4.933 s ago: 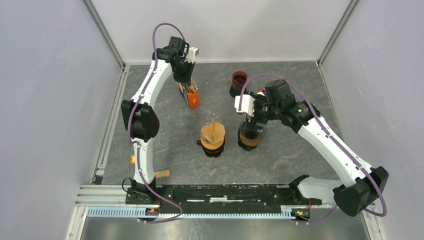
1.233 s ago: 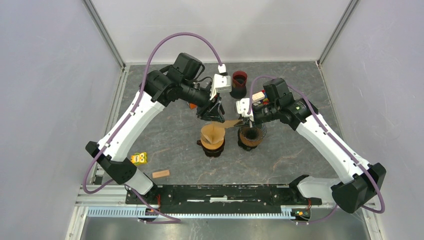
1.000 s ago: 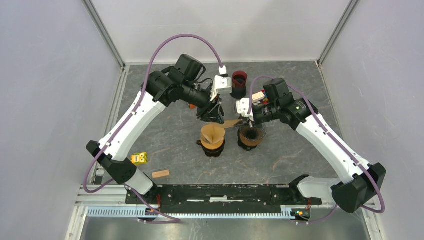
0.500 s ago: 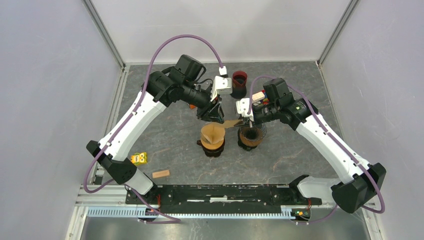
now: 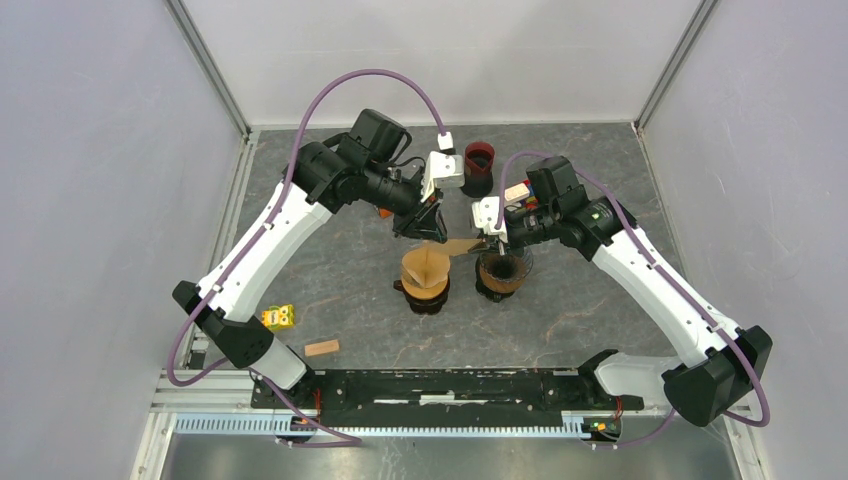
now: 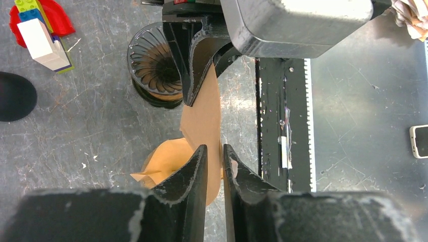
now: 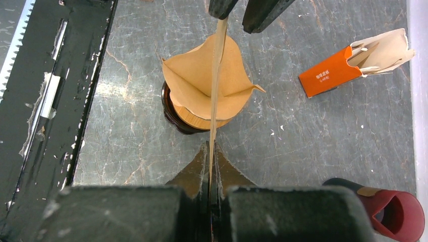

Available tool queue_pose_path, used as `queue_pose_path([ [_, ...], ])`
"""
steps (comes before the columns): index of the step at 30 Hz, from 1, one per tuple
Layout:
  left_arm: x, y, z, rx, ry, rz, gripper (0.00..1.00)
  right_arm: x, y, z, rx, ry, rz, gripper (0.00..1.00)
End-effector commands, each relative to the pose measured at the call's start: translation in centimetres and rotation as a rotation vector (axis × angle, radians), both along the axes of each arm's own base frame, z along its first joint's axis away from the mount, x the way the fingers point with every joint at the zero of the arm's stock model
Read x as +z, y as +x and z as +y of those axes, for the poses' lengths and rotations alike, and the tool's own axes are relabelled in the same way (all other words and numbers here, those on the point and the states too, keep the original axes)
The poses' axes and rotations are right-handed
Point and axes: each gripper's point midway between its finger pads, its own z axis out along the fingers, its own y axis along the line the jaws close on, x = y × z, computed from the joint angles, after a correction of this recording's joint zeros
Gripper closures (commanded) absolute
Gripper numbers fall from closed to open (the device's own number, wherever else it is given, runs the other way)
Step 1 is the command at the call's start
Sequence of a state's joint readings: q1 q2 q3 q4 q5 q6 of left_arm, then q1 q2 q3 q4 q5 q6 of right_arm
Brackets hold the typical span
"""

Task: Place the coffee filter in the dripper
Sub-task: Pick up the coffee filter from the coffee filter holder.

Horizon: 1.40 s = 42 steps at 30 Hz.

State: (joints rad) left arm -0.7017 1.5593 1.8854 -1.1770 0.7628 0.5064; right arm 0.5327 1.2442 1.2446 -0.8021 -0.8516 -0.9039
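- Your right pincer (image 7: 211, 151) is clenched on the filter (image 6: 202, 116), holding it in the air just beside the empty dripper (image 6: 154, 65).
- Your left pincer (image 6: 215, 151) straddles the opposite edge with its jaws narrowly apart, probably to pull the fold open.
- Filter: thin, flat brown paper. Dripper: dark ribbed cone.

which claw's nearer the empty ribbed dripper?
Right. The right claw, pinching the brown paper filter, hangs over the empty dark ribbed dripper's rim; left claw is farther left, by the filter-lined dripper.

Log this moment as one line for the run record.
coffee filter: aloft between arms | right gripper: shut on coffee filter | left gripper: open, jaws straddling coffee filter | empty dripper: no filter in it
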Motion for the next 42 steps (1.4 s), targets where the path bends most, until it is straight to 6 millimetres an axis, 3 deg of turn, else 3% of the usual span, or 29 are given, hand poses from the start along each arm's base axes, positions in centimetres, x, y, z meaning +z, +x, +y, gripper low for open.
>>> queue_pose_path([
  [1, 0.5, 0.1, -0.1, -0.008, -0.017, -0.008, 0.77, 0.8, 0.1, -0.1, 0.008, 0.009, -0.047, 1.00],
  [5, 0.8, 0.0, 0.0, -0.019, -0.021, 0.005, 0.79, 0.4, 0.2, -0.1, 0.005, 0.002, -0.046, 1.00],
  [13, 0.7, -0.7, -0.1, -0.049, -0.027, 0.080, 0.98, 0.5, 0.5, -0.2, -0.005, 0.001, -0.058, 1.00],
  [26, 1.1, -1.1, -0.3, -0.059, -0.053, 0.139, 0.93, 0.1, 0.9, -0.4, -0.025, -0.015, -0.073, 1.00],
  [42, 0.2, -0.8, -0.4, -0.060, -0.034, 0.145, 0.93, 0.5, 0.7, -0.5, -0.028, -0.008, -0.079, 1.00],
])
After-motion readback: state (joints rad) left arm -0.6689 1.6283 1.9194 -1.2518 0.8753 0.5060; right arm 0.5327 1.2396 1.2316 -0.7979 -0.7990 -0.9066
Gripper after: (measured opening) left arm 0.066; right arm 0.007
